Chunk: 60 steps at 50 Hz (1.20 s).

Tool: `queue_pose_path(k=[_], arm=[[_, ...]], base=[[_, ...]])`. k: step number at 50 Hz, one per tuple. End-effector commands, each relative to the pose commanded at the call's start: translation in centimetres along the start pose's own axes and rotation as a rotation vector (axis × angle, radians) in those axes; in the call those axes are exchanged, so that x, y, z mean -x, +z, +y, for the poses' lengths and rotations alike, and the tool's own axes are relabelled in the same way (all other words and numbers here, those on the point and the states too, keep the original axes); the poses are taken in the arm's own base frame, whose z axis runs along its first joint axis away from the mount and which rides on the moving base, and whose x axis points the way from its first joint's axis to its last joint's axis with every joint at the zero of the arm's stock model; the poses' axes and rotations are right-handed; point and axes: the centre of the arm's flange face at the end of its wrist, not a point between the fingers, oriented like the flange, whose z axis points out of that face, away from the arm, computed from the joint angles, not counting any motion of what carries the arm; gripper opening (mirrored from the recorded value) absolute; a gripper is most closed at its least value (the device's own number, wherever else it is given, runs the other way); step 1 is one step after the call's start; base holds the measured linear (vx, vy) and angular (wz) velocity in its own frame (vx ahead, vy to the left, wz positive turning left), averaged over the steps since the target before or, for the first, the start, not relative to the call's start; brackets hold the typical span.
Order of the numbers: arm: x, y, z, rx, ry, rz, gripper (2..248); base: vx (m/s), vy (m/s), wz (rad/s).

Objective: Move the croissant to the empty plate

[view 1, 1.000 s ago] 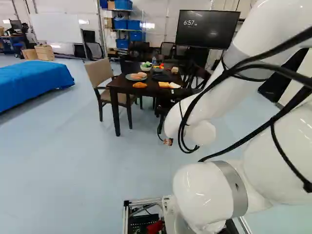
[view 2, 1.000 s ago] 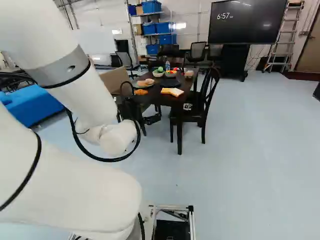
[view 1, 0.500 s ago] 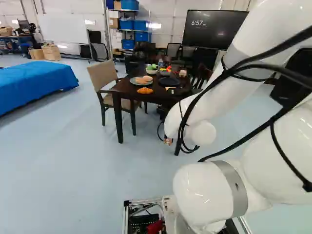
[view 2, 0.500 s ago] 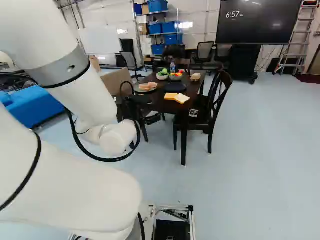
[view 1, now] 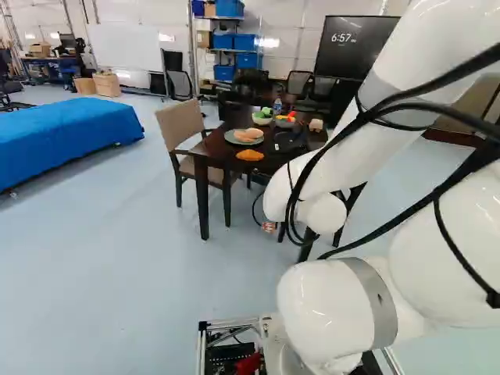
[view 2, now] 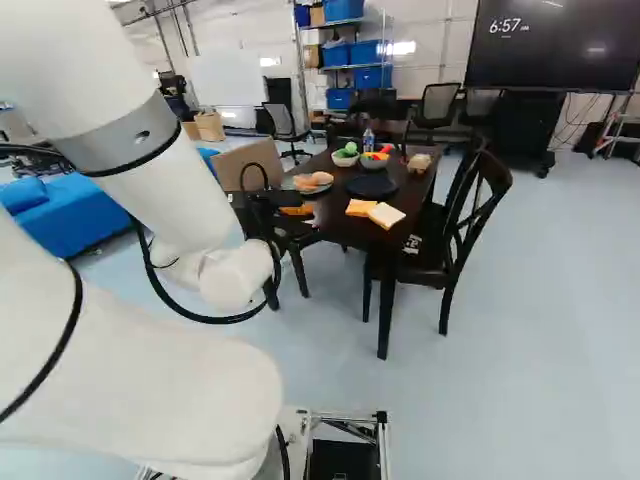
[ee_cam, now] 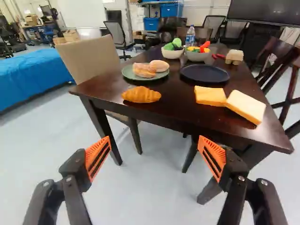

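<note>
The pincer [ee_cam: 154, 146] is spread wide, its two orange pads [ee_cam: 98, 157] well apart, with nothing held between them. It stands short of the desk [ee_cam: 187, 112], so the step in hand looks to be the approach, ahead of any grasp.

Ahead of the pincer, just beyond the near edge of the desk, lies the croissant [ee_cam: 141, 94], the nearest food to that edge on this side. The next move probably calls for driving or reaching forward, with the pads clear above the desk edge, then lowering them astride the croissant. Coming in too low would risk knocking the edge.

Close behind the croissant is a green plate [ee_cam: 127, 73] holding buns [ee_cam: 149, 68]; a reach that overshoots could nudge it. Farther ahead and to the pincer's right is the empty plate [ee_cam: 205, 73], dark and flat, the likely goal. Two bread slices [ee_cam: 210, 95] lie nearer the pincer than that plate, so the croissant would best be carried over them or past their left side.

Beyond both plates, well out of the pincer's way, stand two bowls [ee_cam: 172, 54] of produce and a bottle [ee_cam: 190, 36]. A tan chair [ee_cam: 89, 58] flanks the desk to the pincer's left, a dark one to its right.
</note>
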Motion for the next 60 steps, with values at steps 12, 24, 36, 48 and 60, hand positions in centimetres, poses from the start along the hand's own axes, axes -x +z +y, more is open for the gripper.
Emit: queue_pose_path(k=[12, 24, 36, 48, 60], arm=[[0.0, 0.0, 0.0, 0.0, 0.0, 0.0, 247], [0.0, 0.0, 0.0, 0.0, 0.0, 0.0, 247], [0.0, 0.0, 0.0, 0.0, 0.0, 0.0, 247], [0.0, 0.0, 0.0, 0.0, 0.0, 0.0, 247], [0.0, 0.0, 0.0, 0.0, 0.0, 0.0, 247]], base=[[0.255, 0.008, 0.011], [0.258, 0.004, -0.006], [0.24, 0.054, -0.042], [0.202, 0.087, -0.157], [0.176, -0.031, -0.273]])
